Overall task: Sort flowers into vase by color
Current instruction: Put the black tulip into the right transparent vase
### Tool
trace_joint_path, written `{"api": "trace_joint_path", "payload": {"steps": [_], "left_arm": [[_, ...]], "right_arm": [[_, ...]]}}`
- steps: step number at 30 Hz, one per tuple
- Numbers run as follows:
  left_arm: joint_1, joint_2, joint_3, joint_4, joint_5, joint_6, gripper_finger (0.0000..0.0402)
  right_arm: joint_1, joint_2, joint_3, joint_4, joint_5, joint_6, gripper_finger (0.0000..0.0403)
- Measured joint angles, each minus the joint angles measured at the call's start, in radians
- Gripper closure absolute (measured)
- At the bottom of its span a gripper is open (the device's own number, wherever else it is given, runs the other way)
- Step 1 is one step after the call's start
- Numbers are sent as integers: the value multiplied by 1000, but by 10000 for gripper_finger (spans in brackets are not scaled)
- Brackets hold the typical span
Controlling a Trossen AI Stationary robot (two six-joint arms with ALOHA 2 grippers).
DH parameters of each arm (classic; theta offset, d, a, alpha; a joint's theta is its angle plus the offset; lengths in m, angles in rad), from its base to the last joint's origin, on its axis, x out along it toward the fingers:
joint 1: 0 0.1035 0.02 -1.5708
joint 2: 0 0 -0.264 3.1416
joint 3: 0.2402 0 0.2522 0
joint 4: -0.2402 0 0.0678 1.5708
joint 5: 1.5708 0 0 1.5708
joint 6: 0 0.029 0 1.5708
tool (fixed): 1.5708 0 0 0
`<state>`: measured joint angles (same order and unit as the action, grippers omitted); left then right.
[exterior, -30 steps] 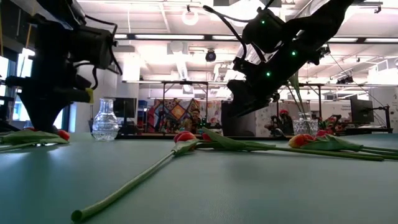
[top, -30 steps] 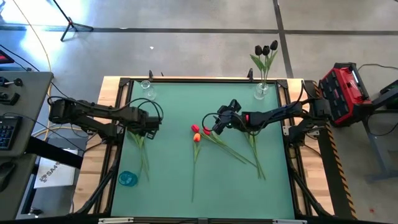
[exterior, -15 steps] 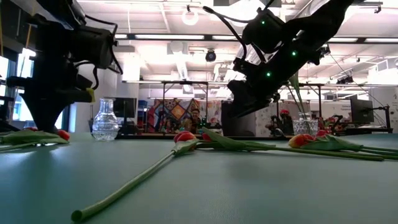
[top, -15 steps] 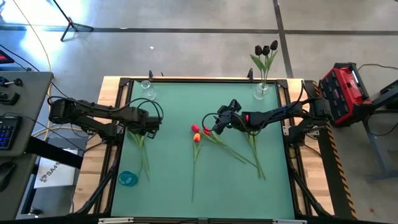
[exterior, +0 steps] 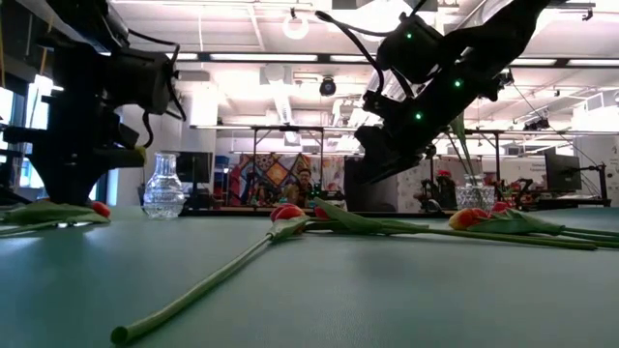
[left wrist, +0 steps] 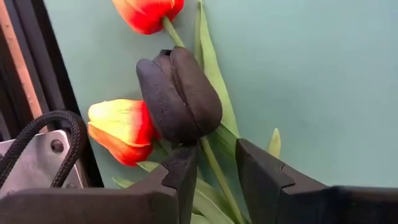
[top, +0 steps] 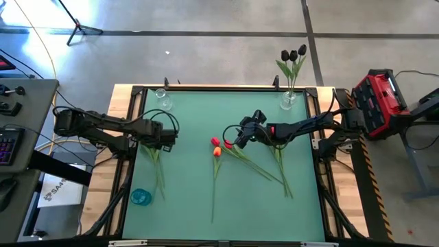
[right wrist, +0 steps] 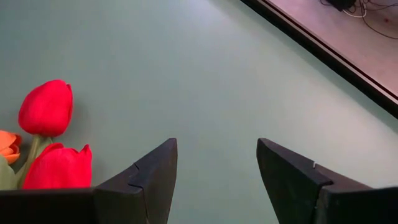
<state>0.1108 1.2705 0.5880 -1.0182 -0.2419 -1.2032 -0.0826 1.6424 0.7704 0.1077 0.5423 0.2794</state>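
My left gripper (left wrist: 217, 177) (top: 167, 136) is open over a small pile of tulips (top: 155, 165) near the table's left edge. Its fingers stand on either side of a black tulip's stem (left wrist: 214, 163), just below the dark head (left wrist: 180, 93), without touching it. Two red-and-yellow heads (left wrist: 118, 127) (left wrist: 148, 12) lie beside it. My right gripper (right wrist: 214, 168) (top: 239, 139) is open and hovers mid-table beside two red heads (right wrist: 46, 107) (right wrist: 57, 167) and an orange one (top: 217, 151). These flowers lie flat, with their stems running toward the near edge.
A glass vase (top: 289, 100) at the far right corner holds black tulips (top: 293, 54). Another clear vase (top: 163, 100) stands at the far left corner. A blue round object (top: 141, 197) lies near the left edge. More stems (top: 281, 168) lie under the right arm.
In the low view my left arm has dropped slightly. The flowers and my right arm stay where they were.
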Motion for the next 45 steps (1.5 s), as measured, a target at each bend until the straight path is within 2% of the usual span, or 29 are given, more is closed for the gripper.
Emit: {"api": "trace_joint_path", "payload": {"steps": [8, 13, 16, 19, 27, 31, 34, 37, 40, 45], "left_arm": [[0, 0, -13, 17, -56, 4, 367], [0, 0, -70, 106, -36, 18, 383], [0, -2, -70, 105, -30, 26, 390], [0, -11, -44, 107, -27, 52, 398], [-19, -34, 45, 107, -52, 90, 397], [-44, -61, 98, 108, -81, 114, 397], [-60, -92, 150, 119, -108, 145, 397], [-73, -134, 175, 203, -167, 214, 397], [-72, -171, 180, 387, -206, 354, 397], [-82, -187, 180, 750, -185, 643, 397]], "right_arm": [[0, 0, 0, -1, 0, 0, 194], [0, 0, 0, -14, -3, 2, 194], [0, 0, 0, -17, -44, 11, 194], [1, 0, 0, -17, -79, 26, 194], [40, 0, 0, 29, -82, 37, 194], [84, 0, 0, 107, -84, 79, 194], [115, 0, 0, 190, -135, 102, 194], [137, 0, 0, 323, -198, 54, 194], [135, 0, 0, 487, -284, -3, 194], [128, 0, 0, 674, -297, -68, 194]]}}
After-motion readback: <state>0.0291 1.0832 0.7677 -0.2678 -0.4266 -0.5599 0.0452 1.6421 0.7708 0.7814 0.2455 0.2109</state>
